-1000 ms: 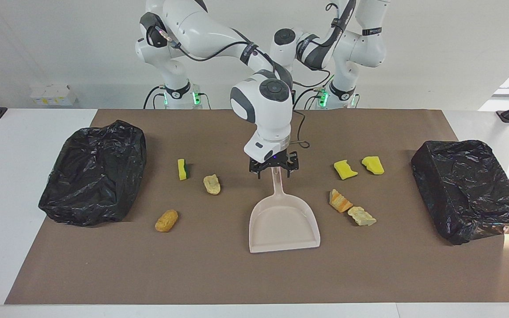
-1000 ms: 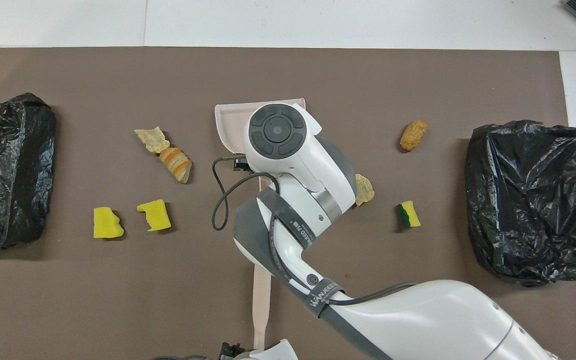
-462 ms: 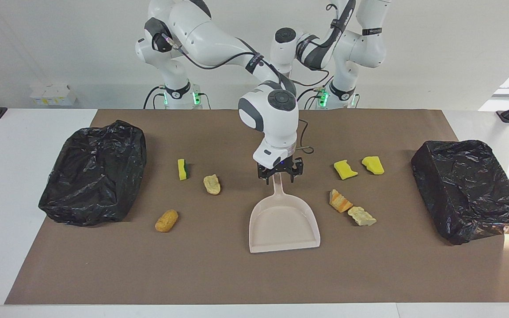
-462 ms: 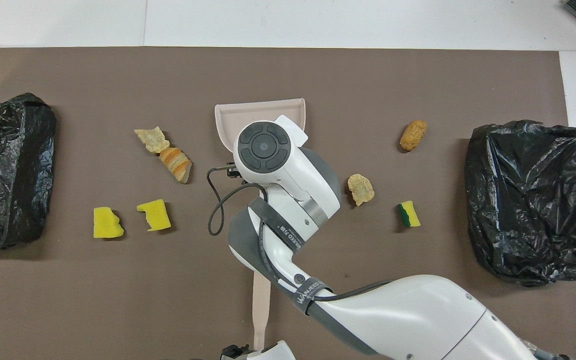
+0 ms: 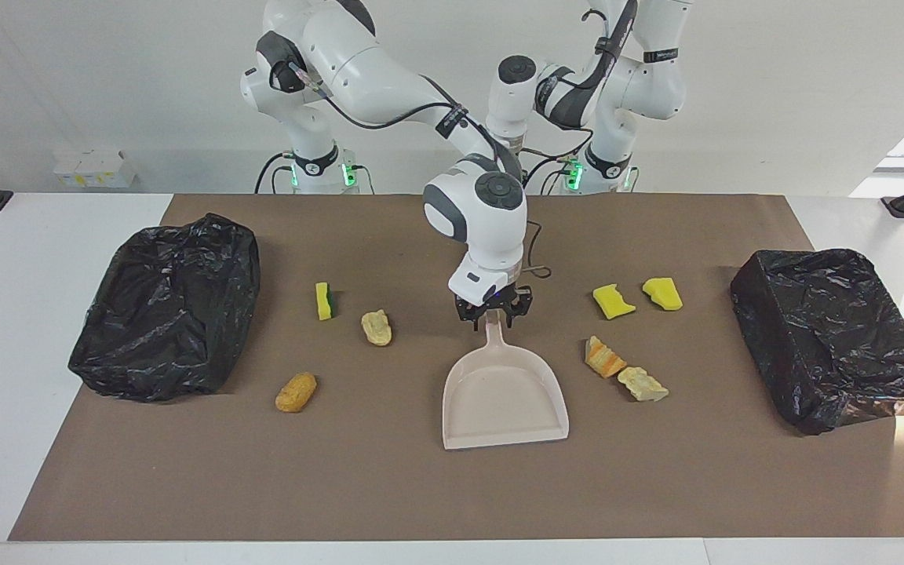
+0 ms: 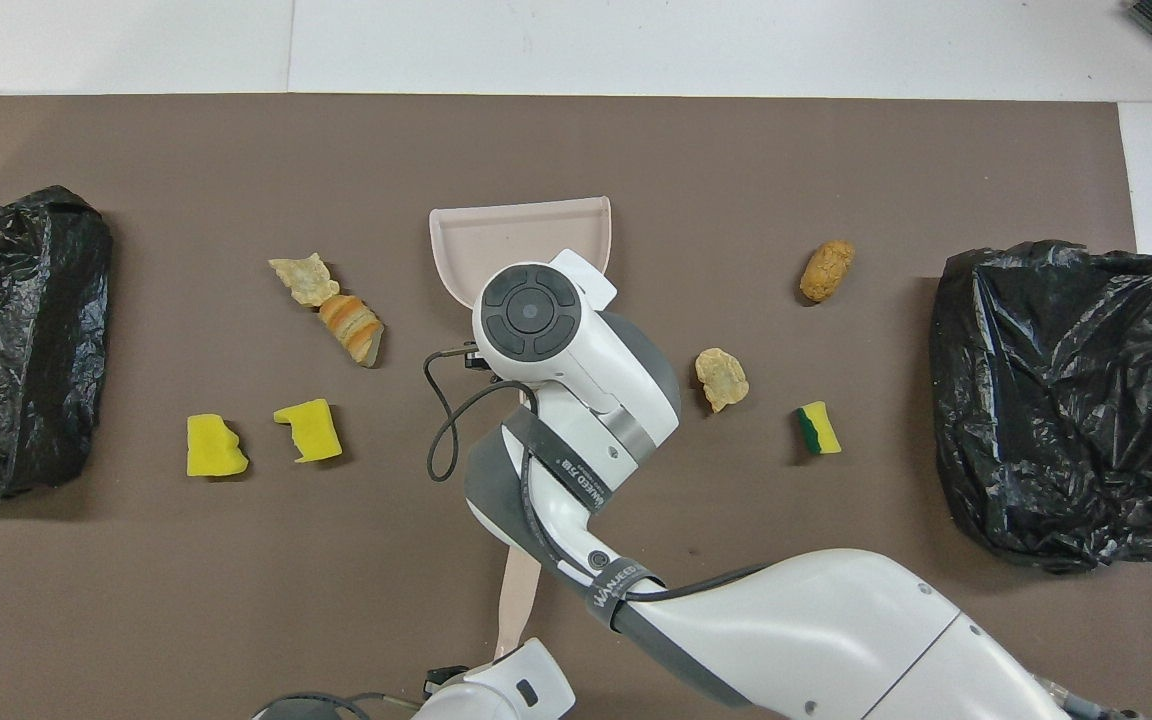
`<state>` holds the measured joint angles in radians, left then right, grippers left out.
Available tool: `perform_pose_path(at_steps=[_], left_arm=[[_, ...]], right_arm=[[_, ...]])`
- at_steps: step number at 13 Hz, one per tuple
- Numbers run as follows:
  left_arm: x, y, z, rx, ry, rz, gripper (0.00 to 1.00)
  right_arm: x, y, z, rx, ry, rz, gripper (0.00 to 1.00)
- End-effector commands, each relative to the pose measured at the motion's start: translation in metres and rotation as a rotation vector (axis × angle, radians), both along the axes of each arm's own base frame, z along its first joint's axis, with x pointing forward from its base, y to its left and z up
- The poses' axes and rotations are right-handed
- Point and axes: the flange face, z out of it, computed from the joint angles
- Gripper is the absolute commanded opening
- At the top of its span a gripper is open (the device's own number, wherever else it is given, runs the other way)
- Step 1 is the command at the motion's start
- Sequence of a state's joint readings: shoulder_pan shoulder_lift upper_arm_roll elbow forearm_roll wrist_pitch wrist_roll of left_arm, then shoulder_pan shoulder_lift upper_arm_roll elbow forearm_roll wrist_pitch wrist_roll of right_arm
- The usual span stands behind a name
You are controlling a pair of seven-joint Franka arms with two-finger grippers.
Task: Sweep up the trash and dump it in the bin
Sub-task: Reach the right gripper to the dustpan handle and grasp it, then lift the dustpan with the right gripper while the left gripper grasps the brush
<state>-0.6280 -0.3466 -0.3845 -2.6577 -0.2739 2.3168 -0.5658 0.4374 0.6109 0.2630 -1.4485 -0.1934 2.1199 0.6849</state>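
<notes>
My right gripper point(image 5: 493, 315) is down on the table's middle, closing on the handle of the beige dustpan point(image 5: 504, 392). Trash lies on both sides of the pan. Toward the right arm's end are a green-backed sponge point(image 5: 325, 301), a tan lump point(image 5: 377, 327) and an orange-brown lump point(image 5: 296, 391). Toward the left arm's end are two yellow sponges point(image 5: 614, 301), an orange lump point(image 5: 603, 357) and a beige lump point(image 5: 642, 384). My left gripper point(image 6: 498, 668) sits on the near end of the beige brush handle point(image 6: 519, 595); its fingers and the bristles are hidden.
Two bins lined with black bags stand on the brown mat, one at the right arm's end point(image 5: 165, 306) and one at the left arm's end point(image 5: 832, 337). The right arm's cable point(image 6: 441, 430) loops beside the wrist.
My right gripper sank lower and began closing on the dustpan handle. My left hand came in over the brush handle's near end, and that end tilted slightly.
</notes>
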Motion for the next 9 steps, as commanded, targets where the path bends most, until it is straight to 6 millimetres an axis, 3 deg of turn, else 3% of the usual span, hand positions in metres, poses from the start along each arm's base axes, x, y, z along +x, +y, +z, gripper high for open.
perform_pose_path(at_steps=[1, 3, 5, 7, 9], left_arm=[[0.018, 0.02, 0.035, 0.039, -0.018, 0.041, 0.0], [0.027, 0.037, 0.057, 0.095, 0.002, 0.068, 0.0], [0.054, 0.056, 0.082, 0.122, 0.009, 0.146, 0.0], [0.087, 0.089, 0.09, 0.143, 0.002, 0.249, 0.0], [0.12, 0.131, 0.087, 0.175, -0.01, 0.366, 0.0]], right_arm=[[0.001, -0.006, 0.007, -0.01, -0.039, -0.008, 0.0], [0.004, -0.01, 0.012, -0.013, -0.055, -0.008, 0.0], [0.008, -0.016, 0.022, -0.008, -0.067, -0.011, 0.0], [0.015, -0.033, 0.045, -0.006, -0.086, 0.003, 0.0], [0.024, -0.063, 0.059, -0.03, -0.087, 0.127, 0.0]])
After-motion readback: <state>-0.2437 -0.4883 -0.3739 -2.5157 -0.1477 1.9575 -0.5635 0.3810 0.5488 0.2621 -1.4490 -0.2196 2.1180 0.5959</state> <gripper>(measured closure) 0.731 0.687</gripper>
